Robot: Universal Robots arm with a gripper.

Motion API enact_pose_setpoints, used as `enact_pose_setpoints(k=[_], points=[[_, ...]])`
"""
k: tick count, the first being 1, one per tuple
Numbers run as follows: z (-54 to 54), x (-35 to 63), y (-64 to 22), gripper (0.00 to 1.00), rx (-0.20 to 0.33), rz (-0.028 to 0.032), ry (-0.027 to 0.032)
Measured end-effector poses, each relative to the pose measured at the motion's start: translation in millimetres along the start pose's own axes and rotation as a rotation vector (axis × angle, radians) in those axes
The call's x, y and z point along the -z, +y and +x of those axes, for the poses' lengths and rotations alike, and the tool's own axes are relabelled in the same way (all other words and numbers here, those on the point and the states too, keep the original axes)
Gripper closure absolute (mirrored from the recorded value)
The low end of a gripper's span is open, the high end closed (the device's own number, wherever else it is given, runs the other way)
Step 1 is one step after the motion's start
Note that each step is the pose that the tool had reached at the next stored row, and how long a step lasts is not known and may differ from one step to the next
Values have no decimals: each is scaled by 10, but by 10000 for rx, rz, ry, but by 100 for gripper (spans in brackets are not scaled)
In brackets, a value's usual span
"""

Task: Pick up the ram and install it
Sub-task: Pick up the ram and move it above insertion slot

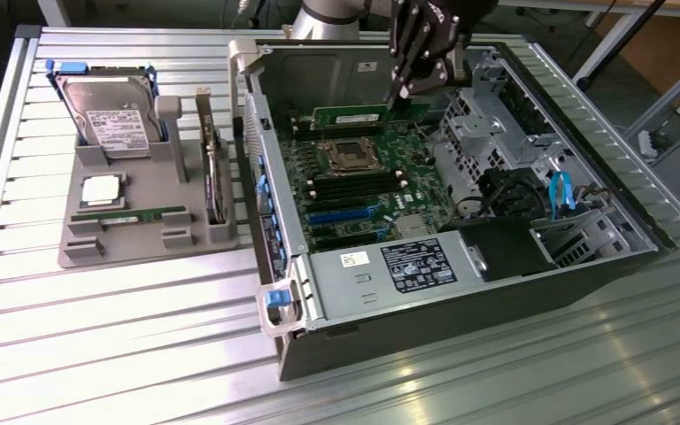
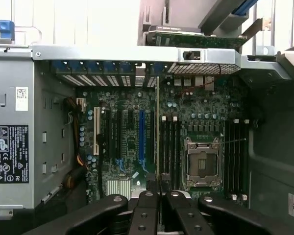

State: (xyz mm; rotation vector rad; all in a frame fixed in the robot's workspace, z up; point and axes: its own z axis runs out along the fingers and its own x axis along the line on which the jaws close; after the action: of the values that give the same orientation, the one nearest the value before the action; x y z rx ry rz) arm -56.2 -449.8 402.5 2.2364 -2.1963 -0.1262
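The ram [image 1: 352,116], a slim green stick, hangs on edge just above the motherboard [image 1: 370,208] at the far end of the open computer case [image 1: 623,266]. My gripper [image 1: 402,93] comes down from above and is shut on the ram's end toward the exterior view's right. In the wrist view the ram [image 2: 158,122] shows edge-on as a thin line running out from between the black fingers [image 2: 146,203] of the gripper [image 2: 158,188]. It hangs over the board beside the black memory slots [image 2: 169,147] and the processor socket [image 2: 202,164].
A grey parts holder [image 1: 81,243] on the exterior view's left carries a hard drive [image 1: 110,111], a silver processor chip [image 1: 102,189], another green stick [image 1: 139,215] and a dark card [image 1: 210,168] on edge. The power supply [image 1: 417,266] and drive cage [image 1: 494,133] crowd the case.
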Motion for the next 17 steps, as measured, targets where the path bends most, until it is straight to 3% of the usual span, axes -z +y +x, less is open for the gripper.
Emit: enact_pose_setpoints(k=[3, 6, 12, 17], points=[[3, 10, -155, 89, 1, -5, 1], [2, -3, -156, 89, 0, -4, -1], [13, -163, -165, 89, -1, -5, 1], [-2, -178, -167, 89, 0, -4, -1]])
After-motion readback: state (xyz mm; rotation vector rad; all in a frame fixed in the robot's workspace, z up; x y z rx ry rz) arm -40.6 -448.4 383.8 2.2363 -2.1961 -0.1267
